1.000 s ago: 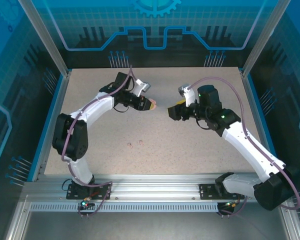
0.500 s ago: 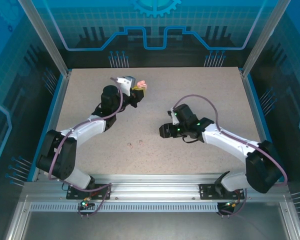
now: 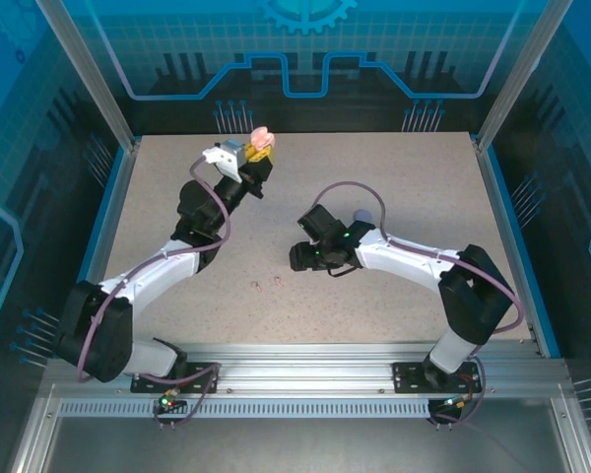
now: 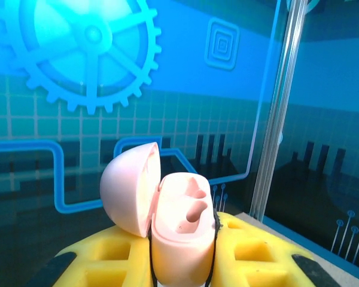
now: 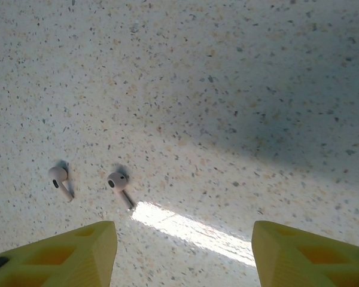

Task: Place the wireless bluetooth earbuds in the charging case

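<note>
My left gripper [image 3: 260,150] is raised near the back of the table, shut on an open pale pink charging case [image 4: 179,230]; its lid [image 4: 128,188] is swung to the left and the earbud wells look empty. The same pink case [image 3: 262,138] shows in the top view. Two pale pink earbuds [image 5: 58,177] [image 5: 117,182] lie on the speckled tabletop, seen as small marks [image 3: 257,286] [image 3: 278,282] from above. My right gripper [image 5: 182,254] is open, low over the table just right of the earbuds, with nothing between its fingers [image 5: 78,254].
The speckled table [image 3: 414,187] is bounded by a blue rim and aluminium posts [image 3: 89,79]. A small purple round object [image 3: 364,214] lies behind the right arm's forearm. A bright light streak [image 5: 191,230] crosses the table between the right fingers.
The left gripper has lifted and swung toward the back with the pink case. The right gripper has moved left and down toward the two earbuds.
</note>
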You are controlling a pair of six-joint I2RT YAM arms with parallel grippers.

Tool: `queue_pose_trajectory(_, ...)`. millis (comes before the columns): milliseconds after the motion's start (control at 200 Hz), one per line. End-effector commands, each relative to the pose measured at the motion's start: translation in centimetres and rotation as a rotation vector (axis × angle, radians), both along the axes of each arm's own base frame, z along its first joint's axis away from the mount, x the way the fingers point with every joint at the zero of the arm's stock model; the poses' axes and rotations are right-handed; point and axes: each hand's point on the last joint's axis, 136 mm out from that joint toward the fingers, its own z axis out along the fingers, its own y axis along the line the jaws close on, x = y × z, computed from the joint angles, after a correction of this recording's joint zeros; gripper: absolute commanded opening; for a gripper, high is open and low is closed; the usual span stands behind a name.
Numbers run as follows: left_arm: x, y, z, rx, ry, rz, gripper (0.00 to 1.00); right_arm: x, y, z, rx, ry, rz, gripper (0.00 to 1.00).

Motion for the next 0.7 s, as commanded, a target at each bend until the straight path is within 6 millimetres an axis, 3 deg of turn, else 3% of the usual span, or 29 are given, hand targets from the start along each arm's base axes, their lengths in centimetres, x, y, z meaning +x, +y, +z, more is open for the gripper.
queue_pose_trajectory(0,-1.6,0.7,2.7,-0.003,-0.103,0.034,0.0,-0.3,0.4,-0.6,-0.052,0.027,-0.025,0.62)
queue_pose_trajectory(170,-2.1,1.3,3.5,0.017,-0.138,0.07,0.0,-0.2,2.1,-1.4,-0.086,0.039,0.004,0.61)
queue_pose_trajectory(695,-1.8,1.3,2.5,0.098,-0.129,0.093,0.0,-0.8,5.6,-4.0,-0.172,0.103,0.065,0.55)
